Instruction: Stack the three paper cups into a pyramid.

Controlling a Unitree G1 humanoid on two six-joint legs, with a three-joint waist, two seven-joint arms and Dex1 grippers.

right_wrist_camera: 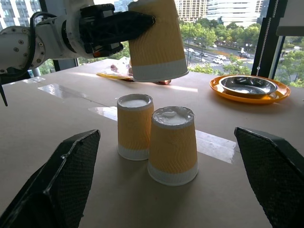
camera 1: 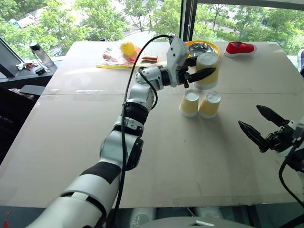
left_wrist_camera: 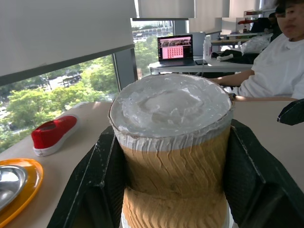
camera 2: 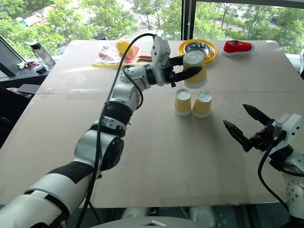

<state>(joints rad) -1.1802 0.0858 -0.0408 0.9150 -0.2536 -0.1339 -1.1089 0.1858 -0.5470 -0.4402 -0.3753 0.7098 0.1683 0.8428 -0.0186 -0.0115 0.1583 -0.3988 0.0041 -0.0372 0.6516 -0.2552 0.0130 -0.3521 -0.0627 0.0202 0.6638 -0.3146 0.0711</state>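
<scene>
Big windows with green trees sit behind the wide tan table (camera 1: 95,142), and you are working over the middle of it.

Your left gripper (camera 1: 199,71) has its two black fingers squeezed on the sides of one paper cup (camera 1: 207,70). That cup is upside down, its white base up, and it hangs in the air between the jaws. The other two cups (right_wrist_camera: 134,126) (right_wrist_camera: 173,144) stand upside down on the table, just below the held cup and a bit nearer to you. They stand side by side, close together; you cannot tell if they touch.

Your right gripper (camera 2: 247,126) is well off to the side with its jaws spread wide and nothing between them.

You look to be on the last step: putting the top cup on. Next, bring the held cup over the gap between the two standing cups. Lower it until its rim sits on both white bases. Then open the jaws slowly, so you do not knock the bottom cups apart.

Past the jaws sits a yellow plate (camera 1: 216,47) with a steel bowl (camera 1: 199,47).
</scene>
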